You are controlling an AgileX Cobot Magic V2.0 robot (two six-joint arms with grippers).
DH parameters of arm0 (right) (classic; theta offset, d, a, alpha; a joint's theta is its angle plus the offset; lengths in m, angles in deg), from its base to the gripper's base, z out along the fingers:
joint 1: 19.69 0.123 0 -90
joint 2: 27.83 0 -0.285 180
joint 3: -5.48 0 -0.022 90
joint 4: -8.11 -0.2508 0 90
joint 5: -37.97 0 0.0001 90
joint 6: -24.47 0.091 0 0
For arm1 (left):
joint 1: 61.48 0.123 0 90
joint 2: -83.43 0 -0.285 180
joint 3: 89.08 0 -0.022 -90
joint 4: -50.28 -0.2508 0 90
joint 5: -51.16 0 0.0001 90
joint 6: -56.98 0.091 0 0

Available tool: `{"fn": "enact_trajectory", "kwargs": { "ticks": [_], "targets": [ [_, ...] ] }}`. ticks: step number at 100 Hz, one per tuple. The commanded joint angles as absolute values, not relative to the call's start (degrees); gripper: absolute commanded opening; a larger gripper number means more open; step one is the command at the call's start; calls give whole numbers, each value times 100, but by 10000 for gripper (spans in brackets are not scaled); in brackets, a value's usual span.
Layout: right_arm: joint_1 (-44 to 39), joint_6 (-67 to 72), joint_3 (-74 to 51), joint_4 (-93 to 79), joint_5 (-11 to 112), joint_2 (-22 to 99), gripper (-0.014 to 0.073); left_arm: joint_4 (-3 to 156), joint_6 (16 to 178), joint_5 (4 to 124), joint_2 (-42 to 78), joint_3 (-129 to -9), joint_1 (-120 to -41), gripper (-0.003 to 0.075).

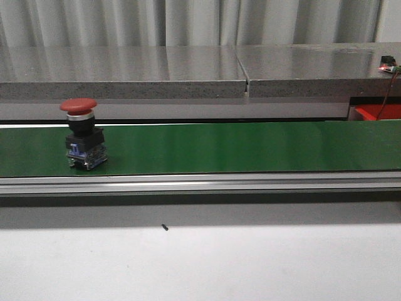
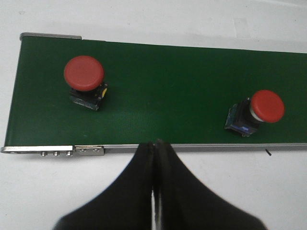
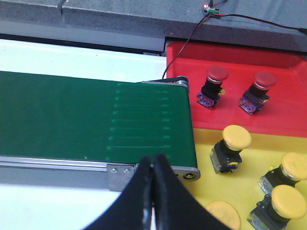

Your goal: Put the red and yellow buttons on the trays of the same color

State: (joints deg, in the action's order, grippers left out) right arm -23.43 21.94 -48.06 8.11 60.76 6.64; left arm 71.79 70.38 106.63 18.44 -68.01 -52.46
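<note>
Two red buttons ride the green belt (image 2: 168, 91) in the left wrist view: one (image 2: 84, 79) near the belt's end, another (image 2: 261, 109) farther along. The front view shows one red button (image 1: 83, 133) upright at the belt's left. My left gripper (image 2: 154, 143) is shut and empty, hovering at the belt's near rail between the two. My right gripper (image 3: 153, 158) is shut and empty over the belt's other end. Beside it, the red tray (image 3: 288, 103) holds two red buttons (image 3: 212, 85) (image 3: 258, 90), and the yellow tray (image 3: 259, 158) holds several yellow buttons (image 3: 231, 146).
A grey stone ledge (image 1: 188, 72) runs behind the conveyor. A red wire with a small board (image 3: 211, 10) lies on it above the red tray. White table (image 1: 200, 263) lies in front of the conveyor's metal rail (image 1: 200, 183).
</note>
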Motion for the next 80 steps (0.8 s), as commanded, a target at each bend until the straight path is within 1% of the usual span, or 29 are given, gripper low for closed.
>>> {"fn": "enact_trajectory", "kwargs": {
  "ticks": [1, 13, 20, 28, 43, 52, 58, 69, 80],
  "targets": [
    [-2349, 2146, -4657, 811, 5678, 660, -67, 7304, 7004, 10046, 2256, -6584, -5402, -20],
    [-2349, 2146, -4657, 811, 5678, 660, -67, 7224, 6901, 9439, 2790, -5983, -5784, -20],
    [-2349, 2146, -4657, 811, 5678, 660, -67, 6864, 6464, 9128, 3111, -5697, -6084, -20],
    [-2349, 2146, -4657, 811, 5678, 660, -67, 6447, 6004, 9034, 3355, -5480, -6384, -20],
    [-2349, 2146, -4657, 811, 5678, 660, -67, 5924, 5746, 8936, 3663, -5264, -6997, -20],
    [-2349, 2146, -4657, 811, 5678, 660, -67, 5580, 5185, 8771, 3848, -5095, -7299, -20],
    [-2349, 2146, -4657, 811, 5678, 660, -67, 5356, 4936, 8642, 3979, -4937, -7418, -20],
    [-2349, 2146, -4657, 811, 5678, 660, -67, 5289, 4945, 8359, 4272, -4582, -7486, -20],
    [-2349, 2146, -4657, 811, 5678, 660, -67, 5589, 5238, 8165, 4521, -4312, -7428, -20]
  ]
}}
